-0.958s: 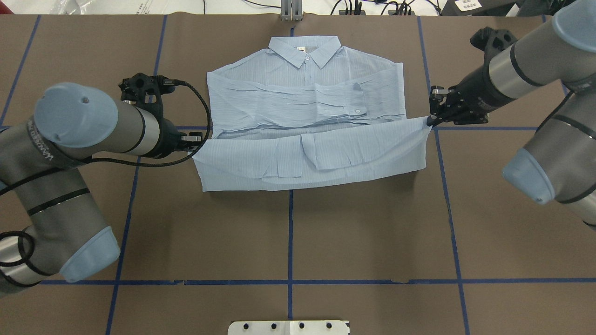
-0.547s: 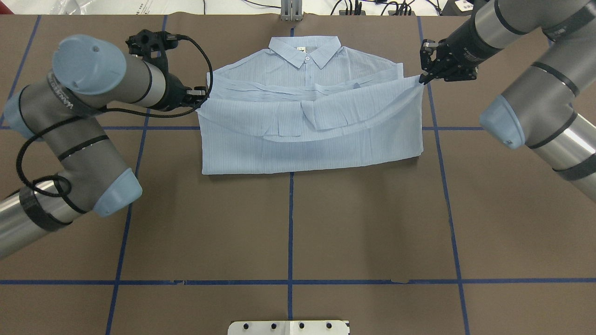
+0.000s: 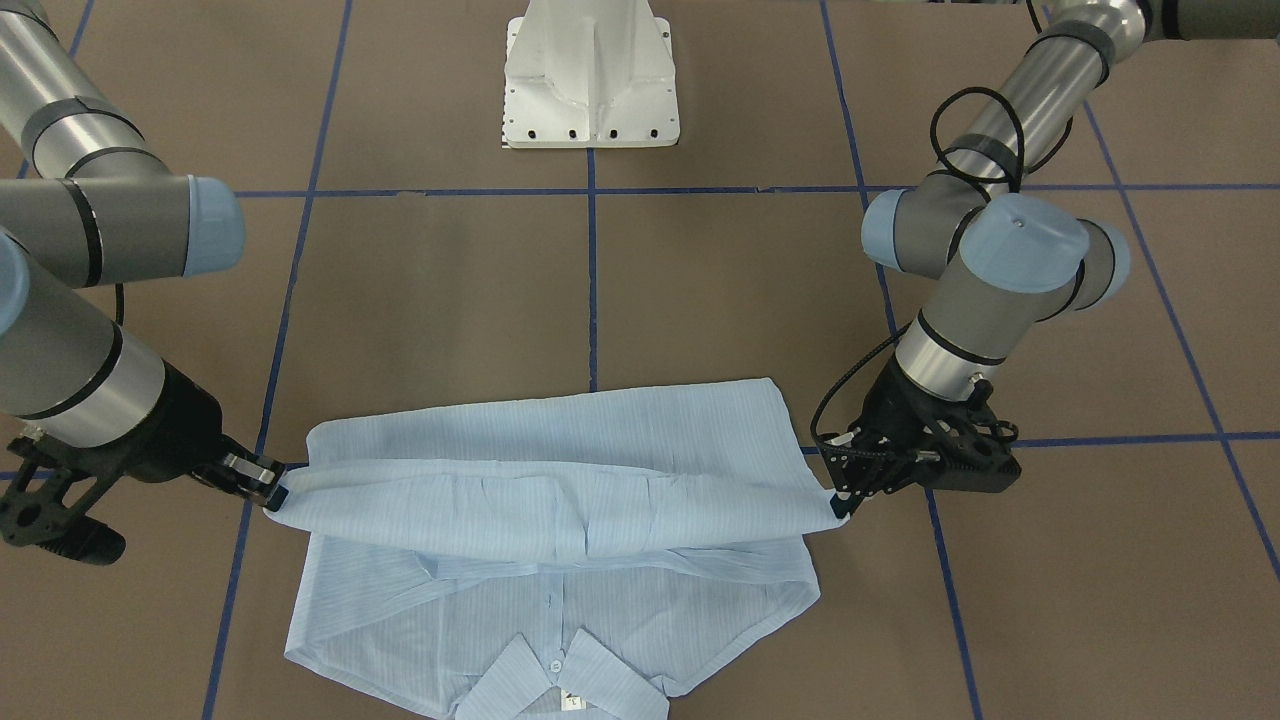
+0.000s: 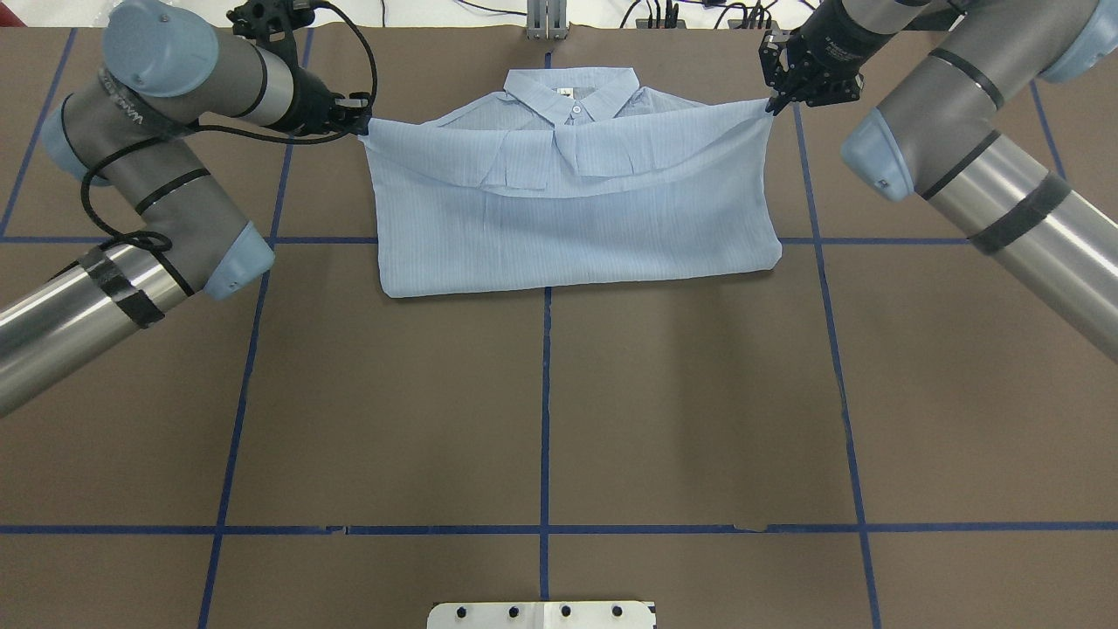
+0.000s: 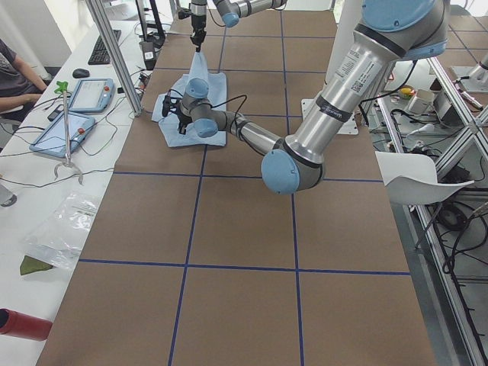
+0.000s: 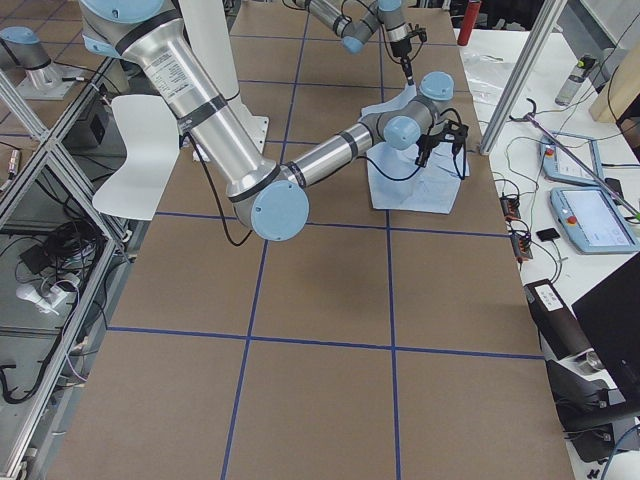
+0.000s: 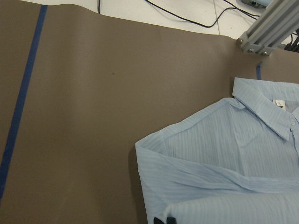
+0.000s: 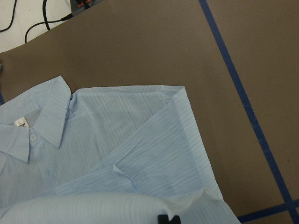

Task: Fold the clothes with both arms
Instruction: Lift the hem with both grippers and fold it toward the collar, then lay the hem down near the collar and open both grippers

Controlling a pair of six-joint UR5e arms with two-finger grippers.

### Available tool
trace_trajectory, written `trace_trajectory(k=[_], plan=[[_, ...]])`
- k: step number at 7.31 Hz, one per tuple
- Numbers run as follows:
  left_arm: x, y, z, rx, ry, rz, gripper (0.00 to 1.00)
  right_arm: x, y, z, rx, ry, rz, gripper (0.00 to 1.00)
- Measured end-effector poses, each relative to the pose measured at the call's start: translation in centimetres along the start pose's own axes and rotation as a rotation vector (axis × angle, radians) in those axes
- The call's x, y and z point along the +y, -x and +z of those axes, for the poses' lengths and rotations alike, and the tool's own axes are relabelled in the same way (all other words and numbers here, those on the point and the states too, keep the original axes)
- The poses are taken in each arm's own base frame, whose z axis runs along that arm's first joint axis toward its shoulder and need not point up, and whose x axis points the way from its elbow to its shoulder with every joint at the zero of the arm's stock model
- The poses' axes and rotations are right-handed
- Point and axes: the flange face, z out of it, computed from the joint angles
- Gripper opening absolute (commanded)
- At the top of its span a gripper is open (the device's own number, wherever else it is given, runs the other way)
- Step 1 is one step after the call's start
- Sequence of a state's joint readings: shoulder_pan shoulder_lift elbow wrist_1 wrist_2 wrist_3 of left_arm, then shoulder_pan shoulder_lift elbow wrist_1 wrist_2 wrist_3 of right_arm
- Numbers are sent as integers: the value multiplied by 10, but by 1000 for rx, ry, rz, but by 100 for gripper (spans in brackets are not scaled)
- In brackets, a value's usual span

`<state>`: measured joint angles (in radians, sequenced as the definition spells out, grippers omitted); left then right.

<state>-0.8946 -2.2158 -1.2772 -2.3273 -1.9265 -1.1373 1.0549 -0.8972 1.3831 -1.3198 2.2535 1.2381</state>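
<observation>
The light blue striped shirt (image 4: 576, 218) lies at the far middle of the brown table, collar (image 4: 572, 94) away from me. Its lower half is lifted and doubled back over the chest, so the hem edge hangs just short of the collar. My left gripper (image 4: 365, 122) is shut on the hem's left corner. My right gripper (image 4: 770, 107) is shut on the hem's right corner. In the front-facing view the raised hem (image 3: 560, 500) stretches between the right gripper (image 3: 272, 495) and the left gripper (image 3: 838, 508). The wrist views show the shoulders (image 7: 219, 163) (image 8: 117, 154) lying flat beneath.
The white pedestal base (image 3: 590, 80) stands at the near middle edge. An aluminium post (image 4: 547, 19) and cables lie past the far edge, just behind the collar. Blue tape lines (image 4: 545, 419) cross the table. Tablets (image 5: 84, 95) and an operator are beside the far edge.
Both grippers have carried the held hem away from me, from the shirt's middle up to the collar. The folded lower edge has slid farther across the table.
</observation>
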Motion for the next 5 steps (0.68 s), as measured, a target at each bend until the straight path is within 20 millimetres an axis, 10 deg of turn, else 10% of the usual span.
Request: trace_trajectory(k=[5], plan=[[-20,-4,28,20,-17,6,0,-54,5,39,10,-18,13,0]])
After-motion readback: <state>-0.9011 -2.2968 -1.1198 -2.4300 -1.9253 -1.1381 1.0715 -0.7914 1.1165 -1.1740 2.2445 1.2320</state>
